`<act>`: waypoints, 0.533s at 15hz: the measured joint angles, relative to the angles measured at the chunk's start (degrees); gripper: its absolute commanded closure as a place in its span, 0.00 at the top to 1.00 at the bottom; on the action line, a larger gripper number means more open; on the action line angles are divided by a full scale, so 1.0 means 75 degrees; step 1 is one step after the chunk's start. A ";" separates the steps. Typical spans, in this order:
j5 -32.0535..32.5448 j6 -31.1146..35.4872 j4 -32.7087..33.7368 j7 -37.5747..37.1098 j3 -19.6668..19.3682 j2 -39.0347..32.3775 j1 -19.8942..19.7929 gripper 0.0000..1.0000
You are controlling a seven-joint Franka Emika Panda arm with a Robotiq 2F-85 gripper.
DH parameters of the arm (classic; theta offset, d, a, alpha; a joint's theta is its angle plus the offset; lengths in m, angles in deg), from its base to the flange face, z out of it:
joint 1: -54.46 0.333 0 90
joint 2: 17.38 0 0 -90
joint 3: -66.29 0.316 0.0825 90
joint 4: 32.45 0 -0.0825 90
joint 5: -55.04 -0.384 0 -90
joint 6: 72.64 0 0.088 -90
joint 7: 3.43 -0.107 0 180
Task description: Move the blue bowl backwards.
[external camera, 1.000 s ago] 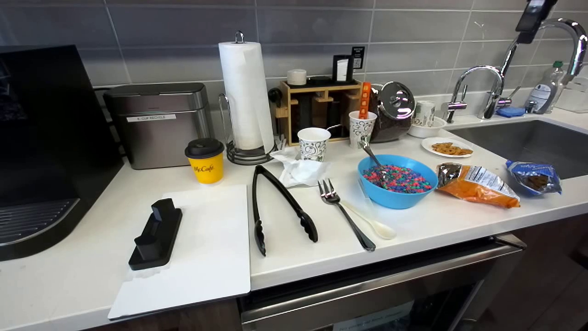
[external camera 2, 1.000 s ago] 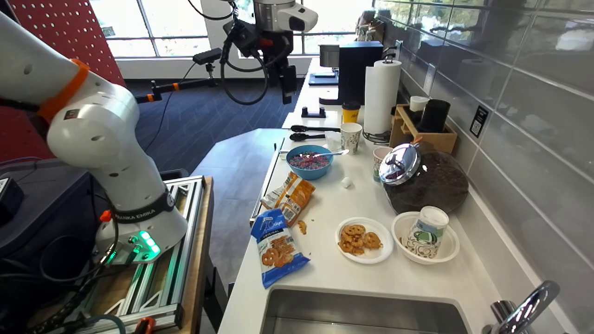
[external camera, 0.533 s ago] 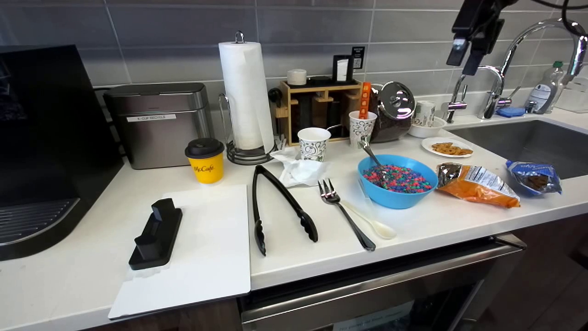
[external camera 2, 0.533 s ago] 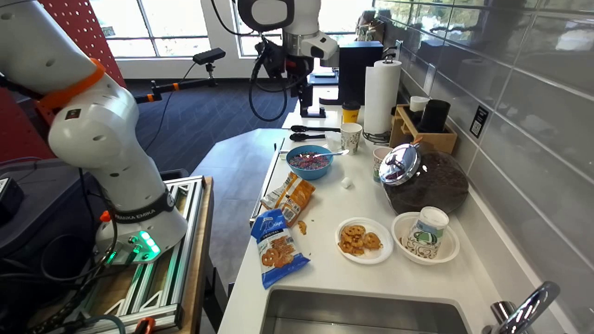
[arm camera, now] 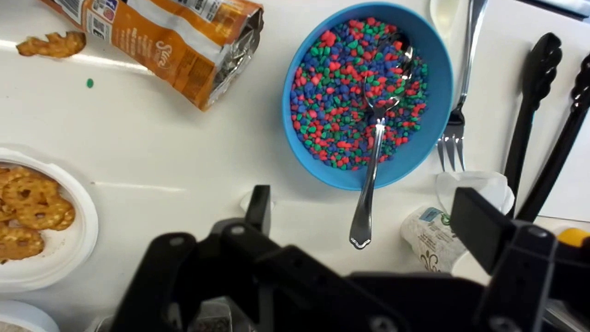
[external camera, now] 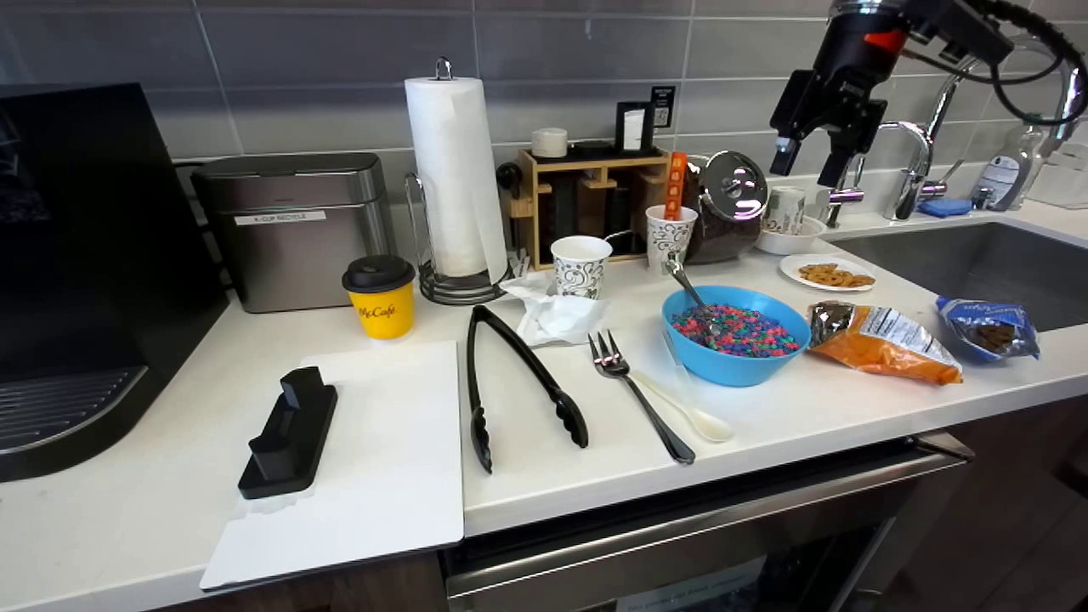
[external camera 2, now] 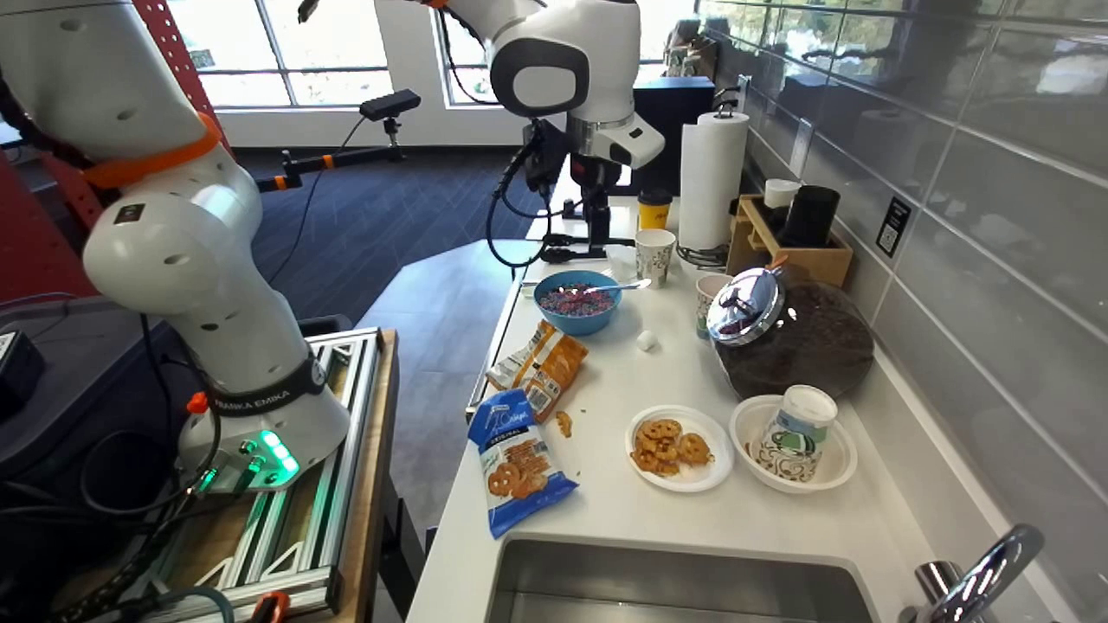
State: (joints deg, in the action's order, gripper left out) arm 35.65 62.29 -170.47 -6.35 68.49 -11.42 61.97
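The blue bowl (external camera: 736, 367) stands upright on the counter in both exterior views (external camera 2: 578, 326). It holds red, blue and green bits, and a metal spoon (external camera: 687, 285) leans over its rim. In the wrist view the bowl (arm camera: 405, 162) lies at upper middle, with the spoon handle (arm camera: 367, 203) pointing down between the fingers. My gripper (arm camera: 365, 203) is open, with nothing between its fingers. It hangs in the air above the counter, apart from the bowl. In an exterior view the gripper (external camera: 810, 166) is above and right of the bowl; it also shows in the air here (external camera 2: 597, 234).
An orange bag (external camera: 884, 342) lies beside the bowl, with a blue packet (external camera 2: 519, 463) beyond it. A fork (external camera: 642, 395), a white spoon (external camera: 701, 421), black tongs (external camera: 518, 340) and white cups (external camera: 582, 268) stand or lie around. The glass jar (external camera: 727, 208) is near the wall.
My gripper has come lower and moved left in an exterior view, towards the bowl. The arm has reached further over the counter. The bowl and other objects have not moved.
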 measured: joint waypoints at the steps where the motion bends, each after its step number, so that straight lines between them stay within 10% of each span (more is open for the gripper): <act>1: -0.0003 0.0314 -0.0052 0.0190 0.0033 -0.0137 0.0002 1.00; 8: -0.0001 0.1217 -0.0188 0.0730 0.0145 -0.0672 0.0002 1.00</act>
State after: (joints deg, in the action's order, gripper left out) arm 35.65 71.41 -171.88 -0.87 69.58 -16.46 61.99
